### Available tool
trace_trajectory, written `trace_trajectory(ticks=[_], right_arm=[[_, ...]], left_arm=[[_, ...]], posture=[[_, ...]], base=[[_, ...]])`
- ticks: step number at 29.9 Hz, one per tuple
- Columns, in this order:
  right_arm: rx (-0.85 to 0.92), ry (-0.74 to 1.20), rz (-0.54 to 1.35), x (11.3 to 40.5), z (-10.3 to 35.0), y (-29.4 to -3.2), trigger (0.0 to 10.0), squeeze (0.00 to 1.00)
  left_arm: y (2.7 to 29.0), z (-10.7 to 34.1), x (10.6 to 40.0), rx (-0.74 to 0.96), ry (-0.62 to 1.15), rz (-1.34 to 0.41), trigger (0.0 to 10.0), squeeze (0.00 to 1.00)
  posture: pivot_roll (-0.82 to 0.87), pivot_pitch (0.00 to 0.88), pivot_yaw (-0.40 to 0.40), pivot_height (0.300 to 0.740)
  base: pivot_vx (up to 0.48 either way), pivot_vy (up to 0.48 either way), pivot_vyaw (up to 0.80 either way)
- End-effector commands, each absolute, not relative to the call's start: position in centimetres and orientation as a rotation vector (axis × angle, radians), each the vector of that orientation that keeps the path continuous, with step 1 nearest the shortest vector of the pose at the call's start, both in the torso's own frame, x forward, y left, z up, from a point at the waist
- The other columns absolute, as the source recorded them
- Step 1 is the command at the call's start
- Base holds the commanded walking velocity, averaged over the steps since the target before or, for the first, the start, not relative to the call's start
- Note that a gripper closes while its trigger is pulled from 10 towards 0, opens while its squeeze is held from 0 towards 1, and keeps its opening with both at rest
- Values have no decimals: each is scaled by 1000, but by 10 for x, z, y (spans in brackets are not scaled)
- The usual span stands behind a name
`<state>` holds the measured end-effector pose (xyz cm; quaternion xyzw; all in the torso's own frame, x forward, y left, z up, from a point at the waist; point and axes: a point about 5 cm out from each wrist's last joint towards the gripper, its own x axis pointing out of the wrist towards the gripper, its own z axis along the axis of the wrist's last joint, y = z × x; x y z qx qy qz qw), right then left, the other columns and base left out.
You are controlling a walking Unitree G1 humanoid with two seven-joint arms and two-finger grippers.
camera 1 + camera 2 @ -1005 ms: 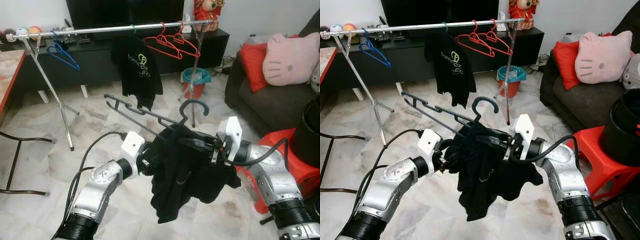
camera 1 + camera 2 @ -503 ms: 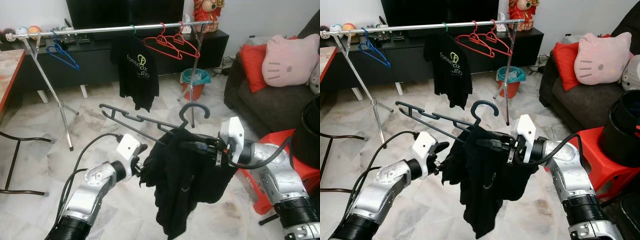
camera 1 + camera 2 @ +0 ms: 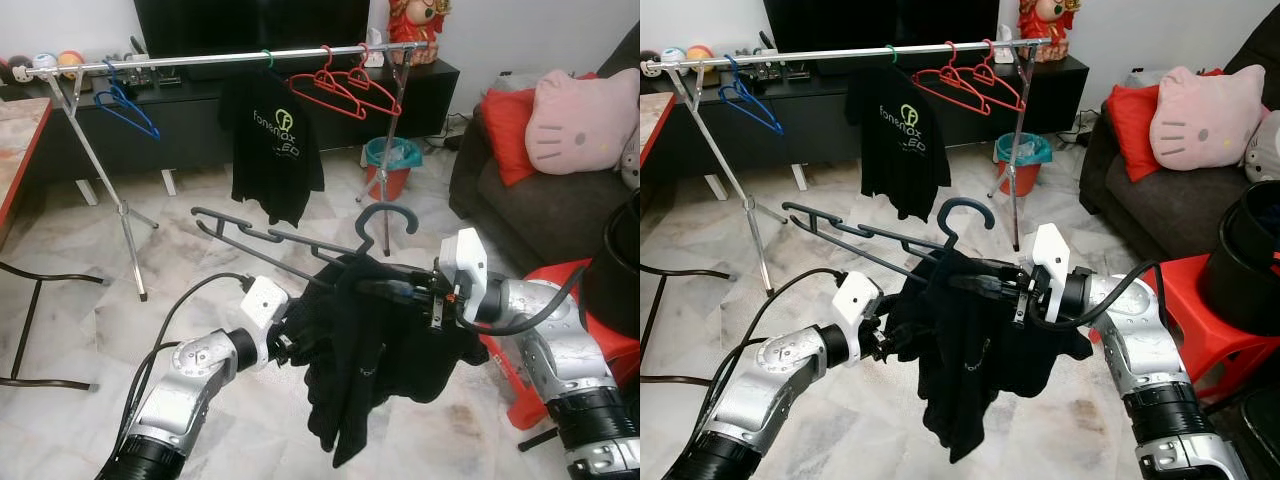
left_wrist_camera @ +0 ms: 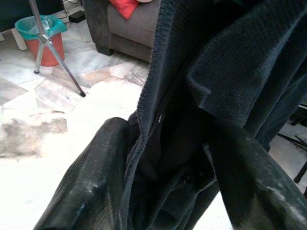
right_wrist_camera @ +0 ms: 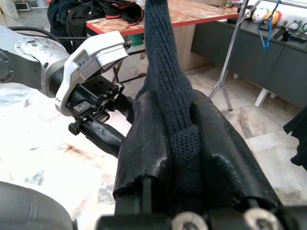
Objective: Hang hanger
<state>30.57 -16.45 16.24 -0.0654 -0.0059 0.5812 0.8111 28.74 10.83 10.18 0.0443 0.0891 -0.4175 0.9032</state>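
A dark grey hanger [image 3: 270,238] with its hook [image 3: 390,215] up floats between my arms, and a black garment [image 3: 370,370] droops from its right half. My right gripper [image 3: 392,290] is shut on the garment's knit band [image 5: 175,91] where it lies over the hanger. My left gripper [image 3: 292,345] pushes into the garment's left side; its fingers [image 4: 91,191] stand apart, open, with a fold of cloth [image 4: 192,96] between them. The silver clothes rail [image 3: 200,58] stands further back across the room.
On the rail hang a black T-shirt [image 3: 272,150], red hangers [image 3: 340,90] and a blue hanger [image 3: 122,105]. A red bin with a teal liner [image 3: 392,160] stands by the rail's right leg. A sofa [image 3: 540,210] with cushions and a red stool [image 3: 600,330] are right, a table [image 3: 15,140] left.
My left gripper has barely moved and is still at the garment's left side. The garment now hangs more bunched between both grippers. The right gripper stays clamped.
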Motion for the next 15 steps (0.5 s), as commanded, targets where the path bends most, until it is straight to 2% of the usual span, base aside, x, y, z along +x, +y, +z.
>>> trace_trajectory(ticks=[1,15], right_arm=[[-157,-56,1255,308,174,-162,10000,0],[-151,-45,1245,308,171,-163,10000,0]], left_arm=[[106,104,287,96,180,-869,0,0],[115,105,294,96,171,-787,0,0]], posture=[[53,0,-56,740],[56,0,-53,740]], base=[[0,0,0],[0,0,0]])
